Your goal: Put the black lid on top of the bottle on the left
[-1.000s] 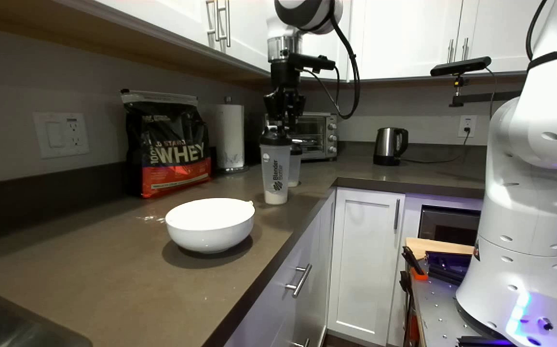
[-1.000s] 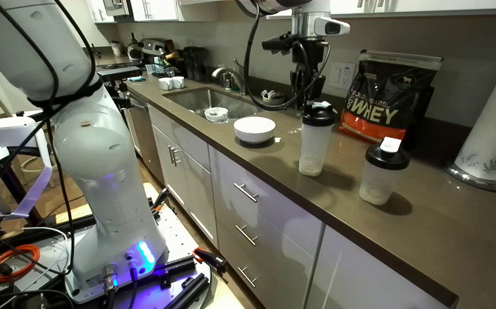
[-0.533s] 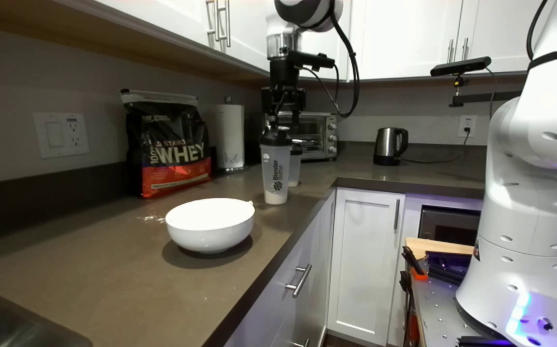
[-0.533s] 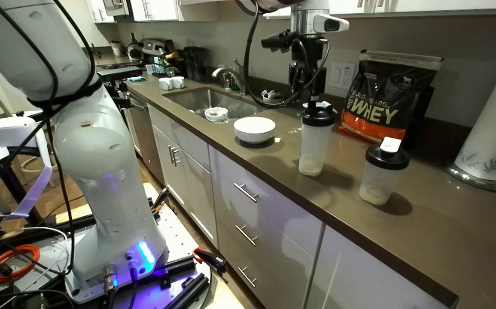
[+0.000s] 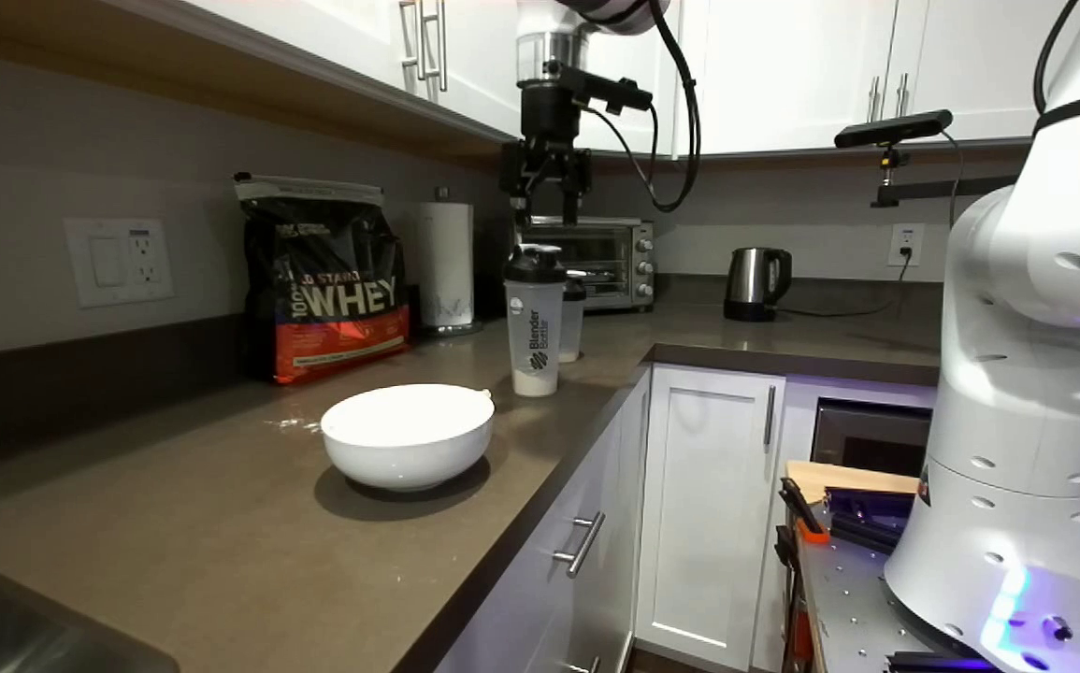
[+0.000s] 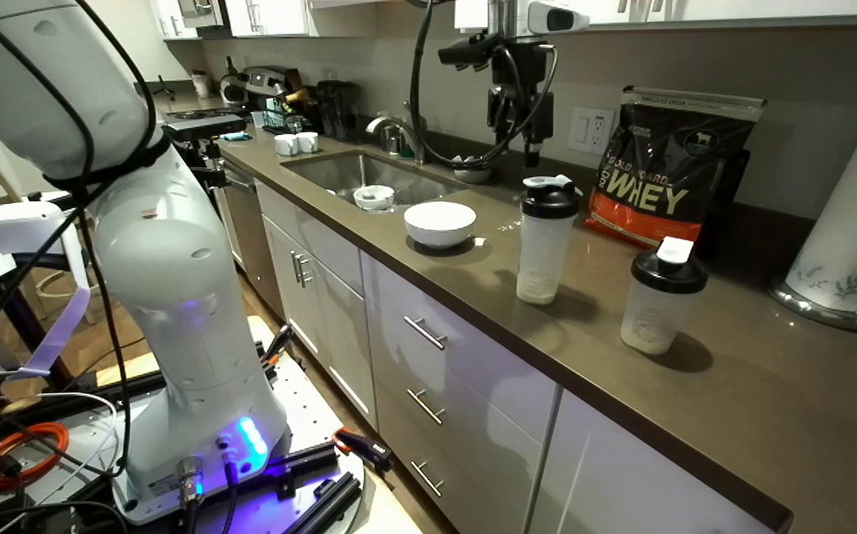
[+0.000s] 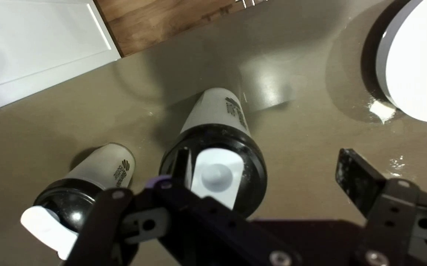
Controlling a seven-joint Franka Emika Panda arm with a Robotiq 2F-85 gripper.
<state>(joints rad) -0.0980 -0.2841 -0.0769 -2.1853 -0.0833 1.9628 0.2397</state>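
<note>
Capped by the black lid (image 6: 549, 200), the taller clear bottle (image 6: 544, 256) stands upright, on the left of the pair in an exterior view. A white flap (image 7: 217, 173) lies on that lid in the wrist view. My gripper (image 5: 545, 220) is open above the lid, holding nothing, with a gap below its fingertips in both exterior views. Seen from the wrist, one finger (image 7: 182, 166) overlaps the lid and the other is off over the counter. The shorter bottle (image 6: 651, 322), also with a black lid (image 6: 669, 274), stands to the right.
A white bowl (image 5: 407, 435) sits near the taller bottle on the counter (image 5: 222, 523). Behind stand a whey bag (image 5: 338, 280) and a paper towel roll (image 6: 855, 222). Farther back are a toaster oven (image 5: 605, 257) and a kettle (image 5: 756, 285). Upper cabinets (image 5: 773, 65) hang behind the arm.
My gripper has opened from a half-open stance at the top of the taller bottle's lid and risen away from it. The lid and both bottles have stayed in place.
</note>
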